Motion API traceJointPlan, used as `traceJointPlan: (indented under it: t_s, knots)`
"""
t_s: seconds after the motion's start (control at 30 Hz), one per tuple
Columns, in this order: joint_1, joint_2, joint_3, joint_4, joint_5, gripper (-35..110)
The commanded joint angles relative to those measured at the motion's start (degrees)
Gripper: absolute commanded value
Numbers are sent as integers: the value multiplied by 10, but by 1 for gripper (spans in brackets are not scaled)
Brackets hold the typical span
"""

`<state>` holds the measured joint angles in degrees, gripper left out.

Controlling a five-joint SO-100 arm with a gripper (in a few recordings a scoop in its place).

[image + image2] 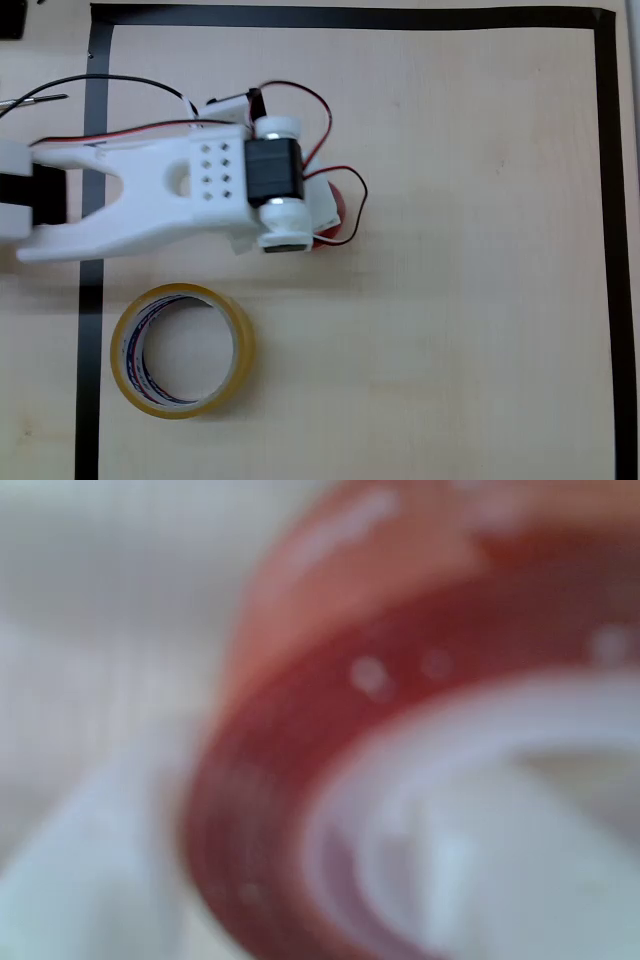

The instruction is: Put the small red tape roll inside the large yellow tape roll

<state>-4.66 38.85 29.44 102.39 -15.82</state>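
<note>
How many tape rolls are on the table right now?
2. The large yellow tape roll lies flat at lower left; the small red tape roll sits mostly hidden under the arm's head, upper centre.

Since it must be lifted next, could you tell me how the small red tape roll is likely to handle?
The small red tape roll looks glossy, so it may slip between fingers. Its ring shape with a white core suggests it stays stiff. Probably light; on edge it could roll.

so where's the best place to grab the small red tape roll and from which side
Judging from the wrist view, the small red tape roll has an open white core, so pinching its wall from above, one finger in the hole and one on the outer rim, looks best. In the overhead view the red roll is mostly under the arm, so its exact pose on the table is hard to confirm.
</note>
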Motion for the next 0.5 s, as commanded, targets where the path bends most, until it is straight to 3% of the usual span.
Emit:
traceJointPlan:
  t_s: [0.0,0.17,0.47]
  knots:
    - [-24,229,45,12,-5,0]
    - [-15,385,154,12,-15,0]
    - [174,518,338,-25,-60,0]
